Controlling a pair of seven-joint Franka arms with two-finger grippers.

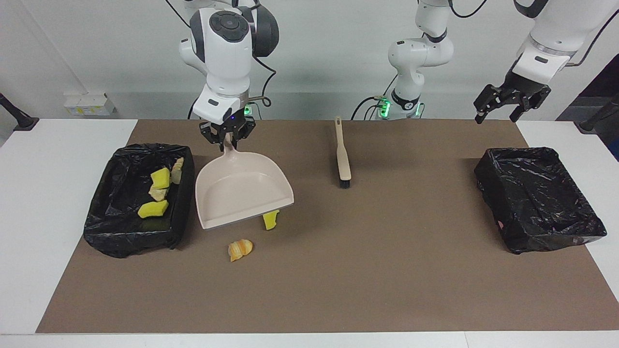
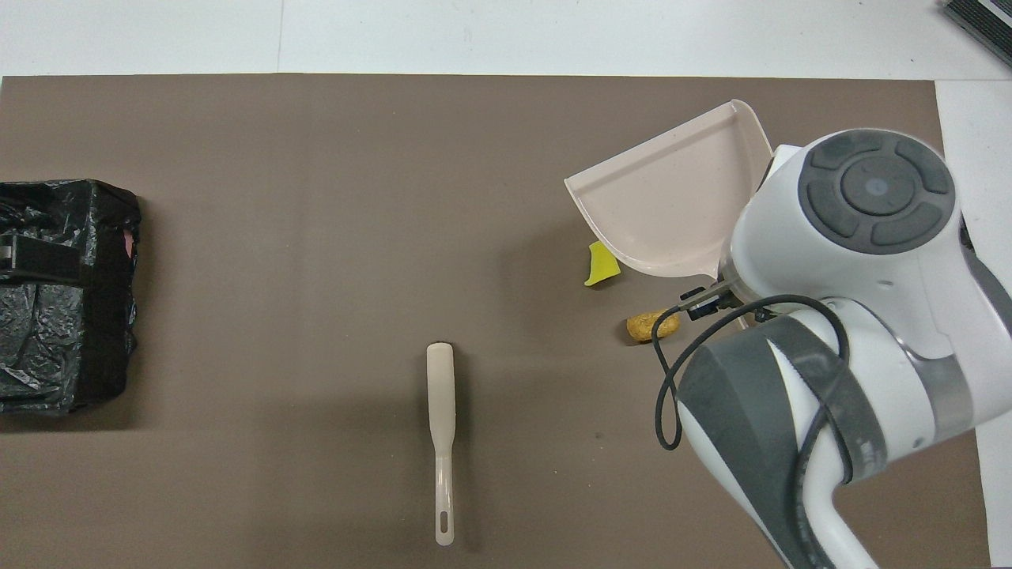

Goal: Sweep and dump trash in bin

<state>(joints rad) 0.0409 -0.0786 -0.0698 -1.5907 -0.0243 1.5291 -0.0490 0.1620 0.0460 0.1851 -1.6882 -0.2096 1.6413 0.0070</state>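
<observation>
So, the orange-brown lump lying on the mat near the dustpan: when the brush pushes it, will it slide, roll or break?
The orange-brown lump looks rounded and uneven, so it would probably tumble a little rather than slide straight. It seems small and bread-like, likely light, so a gentle push from the brush should move it. Its torn-looking surface suggests it may shed crumbs.

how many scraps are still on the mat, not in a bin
2: a yellow scrap partly under the raised dustpan's lip, and an orange scrap lying farther from the robots. The pan may hide more. Others already lie in the bin at the right arm's end.
</observation>
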